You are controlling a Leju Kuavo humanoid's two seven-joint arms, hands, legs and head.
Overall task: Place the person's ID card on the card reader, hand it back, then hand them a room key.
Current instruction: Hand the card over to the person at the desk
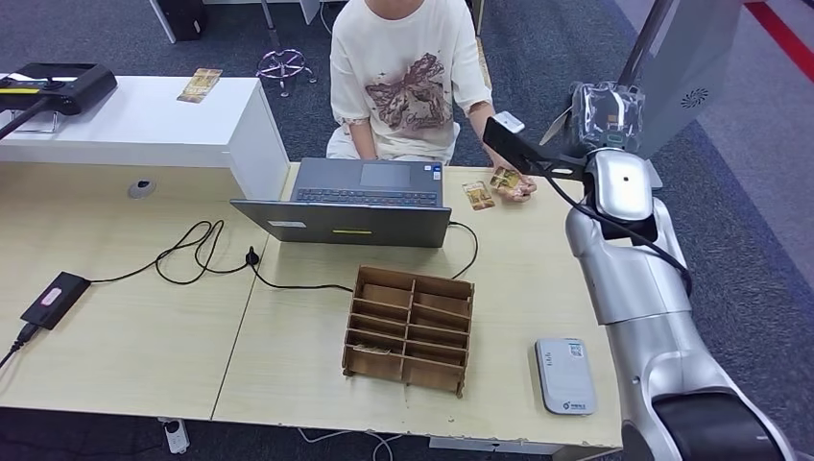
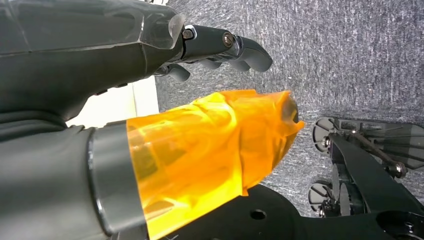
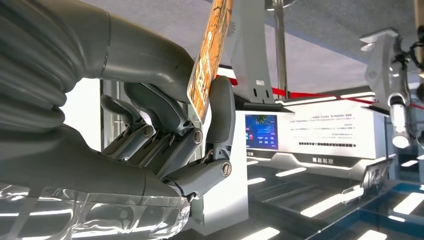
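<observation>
A: Head view first. Where is the card?
B: The right arm reaches out over the table's far right edge, toward the seated person. The person's hand holds a patterned card at about one o'clock from the wooden divider box. A second card lies flat on the table just beside it, at nine o'clock from that hand, long axis running roughly eleven to five. The right hand itself is partly visible beside its wrist camera here.
A: Any writing?
B: The white card reader at four o'clock from the box carries small marks, too small to read. A yellow strip sits on the laptop's lid, also unreadable.
A: Left wrist view?
B: The left hand holds nothing; its dark fingers curl loosely, apart from the thumb, which is wrapped in orange film. Grey carpet lies behind it.
A: Right wrist view?
B: The right hand pinches an orange patterned card between the thick thumb and one dark finger; the other fingers fold underneath. The card is seen edge-on, its long axis rising out of the grip. Its print is too oblique to read. A screen and a white panel behind bear lines of text, too small to make out.
</observation>
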